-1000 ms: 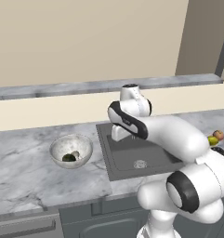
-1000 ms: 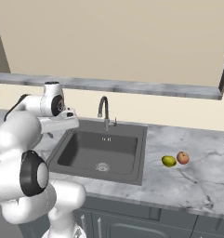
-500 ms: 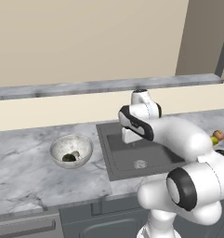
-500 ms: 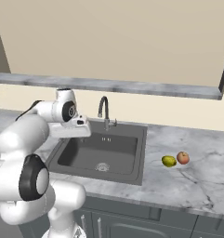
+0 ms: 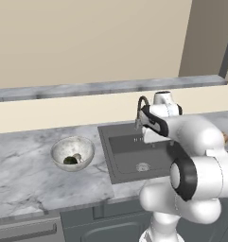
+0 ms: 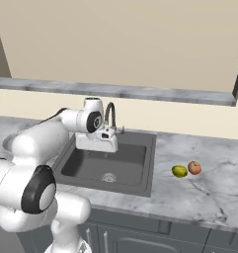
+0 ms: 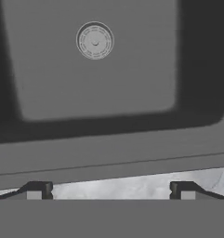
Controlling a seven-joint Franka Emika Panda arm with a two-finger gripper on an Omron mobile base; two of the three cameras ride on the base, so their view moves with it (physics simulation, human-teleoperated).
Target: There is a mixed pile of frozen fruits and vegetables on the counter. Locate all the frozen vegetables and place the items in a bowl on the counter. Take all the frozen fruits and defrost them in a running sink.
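**Empty gripper over the sink, fruits waiting**

The gripper (image 7: 108, 190) hangs with jaws wide and nothing between them, above the sink (image 6: 106, 163) near its faucet (image 6: 110, 113). The two frozen fruits (image 6: 186, 169) lie together on the desk (image 6: 199, 192), right of the basin. The frozen vegetables (image 5: 73, 159) sit in the bowl (image 5: 73, 152). Risk: swinging right, the wrist may clip the faucet, or the round fruits roll when nudged.

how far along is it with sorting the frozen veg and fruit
About halfway. Done: two dark and tan pieces lie in the bowl. In hand: nothing; the open tool hangs over the sink. Left: the yellow-green fruit and the reddish fruit sit on the counter; no water visibly runs from the faucet.
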